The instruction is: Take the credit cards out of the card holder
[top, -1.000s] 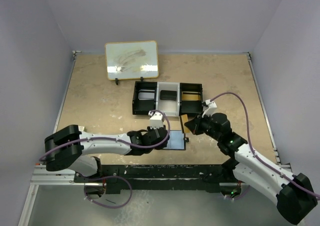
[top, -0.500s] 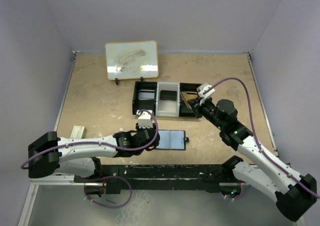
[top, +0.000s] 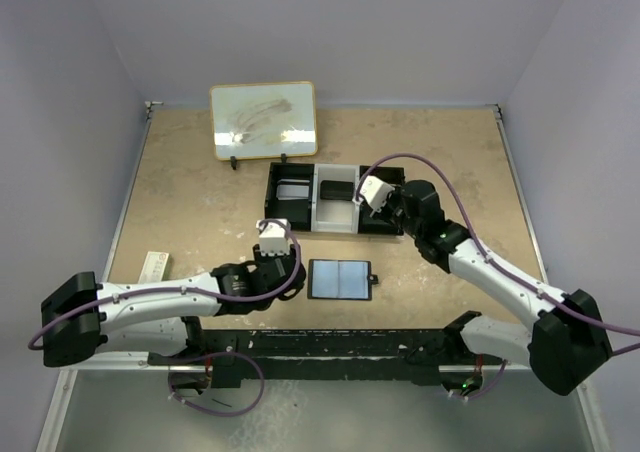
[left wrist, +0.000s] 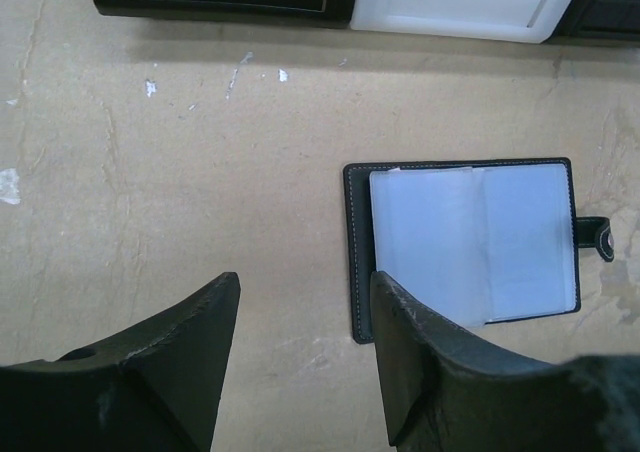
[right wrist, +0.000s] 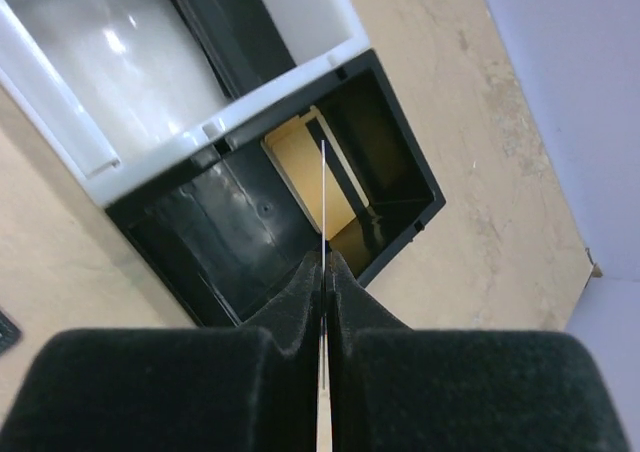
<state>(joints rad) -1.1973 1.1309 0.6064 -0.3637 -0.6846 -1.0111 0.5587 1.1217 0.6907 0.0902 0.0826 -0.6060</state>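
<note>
Fingers of the left gripper [left wrist: 300, 307] stand wide apart over the bare table [left wrist: 150, 192], gripping nothing; the card holder [left wrist: 470, 242] lies open and flat just beyond the right finger's tip, blue-grey panels up; the right gripper [right wrist: 323, 272] pinches 1 thin card [right wrist: 323, 187] edge-on between closed fingers, above the black end compartment of the tray [right wrist: 75, 122], where a yellow card [right wrist: 295, 162] lies past the fingertips.

Soft even overhead light, faint shadow beside the tray [left wrist: 460, 2], glare on its white floor, blurry right tool [right wrist: 323, 267].
</note>
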